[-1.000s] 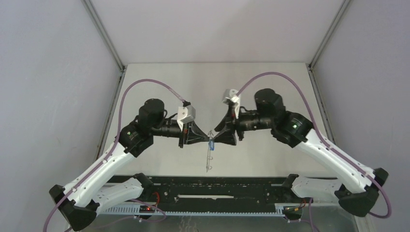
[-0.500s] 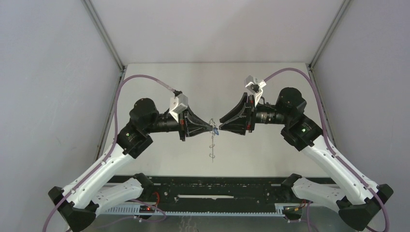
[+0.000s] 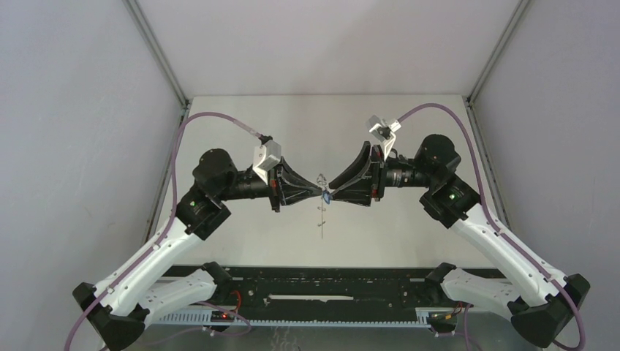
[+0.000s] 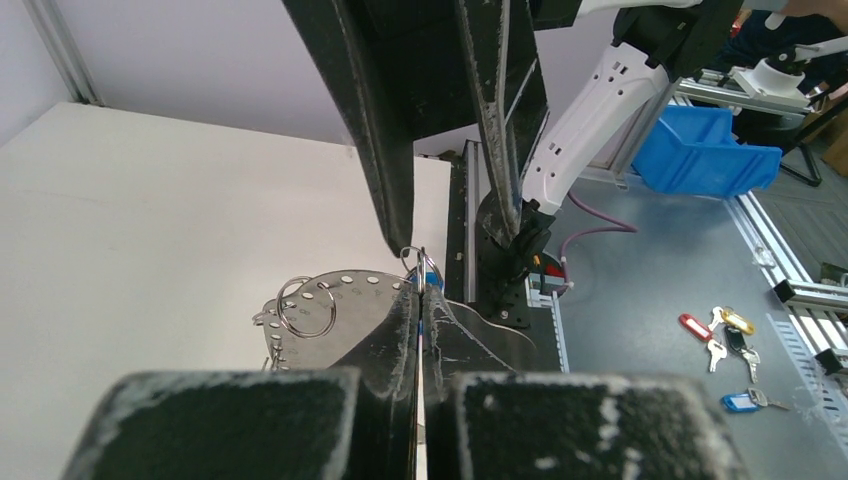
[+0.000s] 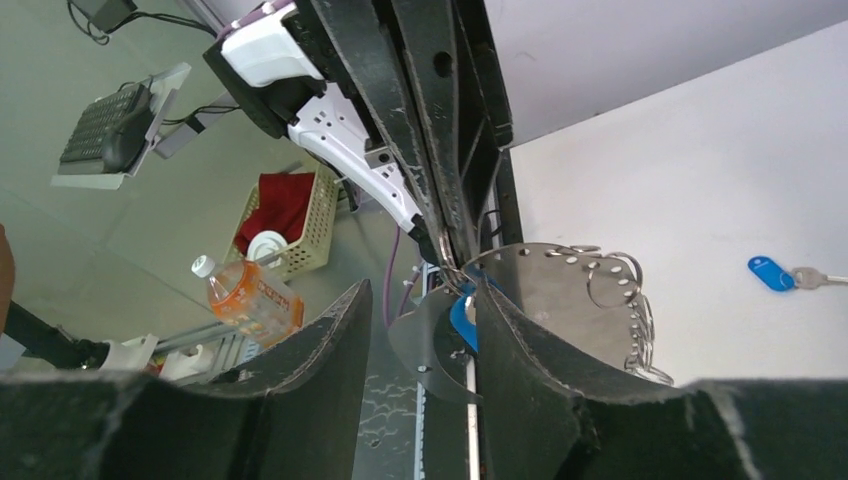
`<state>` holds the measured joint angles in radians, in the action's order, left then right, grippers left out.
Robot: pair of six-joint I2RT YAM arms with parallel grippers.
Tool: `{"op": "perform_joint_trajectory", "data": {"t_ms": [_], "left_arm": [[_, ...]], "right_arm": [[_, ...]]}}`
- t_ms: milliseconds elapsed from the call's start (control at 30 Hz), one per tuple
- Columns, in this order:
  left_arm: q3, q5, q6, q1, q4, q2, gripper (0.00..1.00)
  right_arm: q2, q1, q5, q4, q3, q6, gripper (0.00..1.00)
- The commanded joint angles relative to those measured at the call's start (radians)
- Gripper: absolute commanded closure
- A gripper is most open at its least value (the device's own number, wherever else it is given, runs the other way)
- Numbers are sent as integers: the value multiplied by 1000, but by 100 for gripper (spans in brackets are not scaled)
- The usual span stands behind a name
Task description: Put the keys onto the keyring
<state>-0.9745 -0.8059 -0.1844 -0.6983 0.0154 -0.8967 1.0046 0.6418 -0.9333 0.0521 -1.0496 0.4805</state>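
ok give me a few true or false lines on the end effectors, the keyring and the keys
1. The left end effector is shut on the keyring. True.
2. The right end effector is clamped fully shut. False: its fingers stand apart.
3. A blue-tagged key lies on the table, apart from the keyring. True.
4. The keyring lies flat on the table. False: it is held up off the table, between the two arms.
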Motion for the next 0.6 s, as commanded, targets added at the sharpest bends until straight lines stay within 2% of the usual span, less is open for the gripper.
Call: {"op": "perform_joint_trajectory", "data": {"t_ms": [0,167,300,567], "left_arm": [[-66,5,-10,-3,-63,22,100],[-72,30,-16,-3,-63,19,100],[-77,33,-23,-3,-64,16,100],[-85,33,-33,-2,-66,16,100]], "right_arm": [[-13,10,42,-10,2,-26,48],[-30,69,135,-95,2,-117,46],[-34,85,184,-127,2,-141,58],[-32,93,221,-143,2,-160,75]]}}
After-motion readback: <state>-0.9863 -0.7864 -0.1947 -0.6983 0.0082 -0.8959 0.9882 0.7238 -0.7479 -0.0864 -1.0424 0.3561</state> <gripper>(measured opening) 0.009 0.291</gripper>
